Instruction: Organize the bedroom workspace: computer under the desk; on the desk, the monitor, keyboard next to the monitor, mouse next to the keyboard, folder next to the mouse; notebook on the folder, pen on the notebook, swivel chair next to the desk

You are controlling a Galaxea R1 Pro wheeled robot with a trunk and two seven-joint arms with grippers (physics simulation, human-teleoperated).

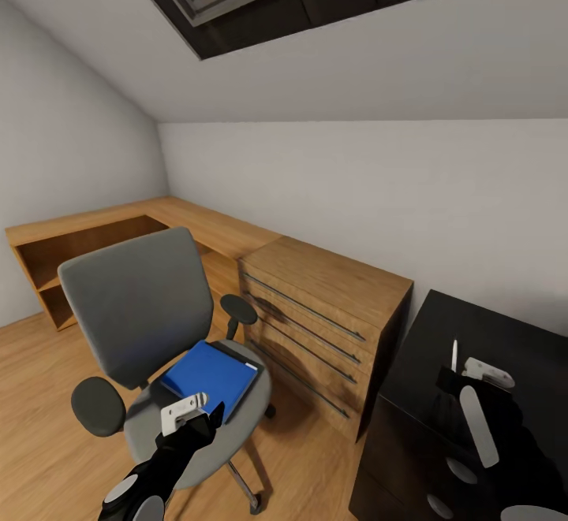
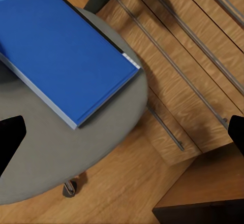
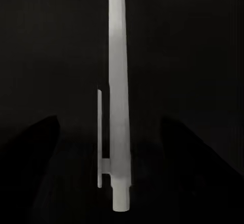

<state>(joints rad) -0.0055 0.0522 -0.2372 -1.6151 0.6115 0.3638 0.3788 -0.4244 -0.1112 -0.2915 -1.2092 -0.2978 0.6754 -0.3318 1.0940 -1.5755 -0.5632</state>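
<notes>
Two grippers are working at once here, and we are starting with the left gripper; it is hovering over the front of the swivel chair seat, its fingers spread wide apart with nothing between them; in the left wrist view the two dark fingertips are sitting at opposite edges with the seat between.

The blue folder is lying flat on the seat, just beyond and slightly to the robot's right of the left gripper; we are judging this the arm nearer to it by far; its long axis is running diagonally across the seat, one corner pointing toward the wooden drawer chest, its nearest edge lying close under the fingertips.

The right gripper is hanging over the black desk, well apart from the chair; its fingers are open on either side of the white pen, which is lying on the desk, roughly upright in the head view, its long axis running straight out along the fingers, clip end nearest the gripper.

We are judging the coming move a short reach forward and down to the folder's near edge; the chest is standing between chair and desk, so the carry is going to cross over it.
</notes>
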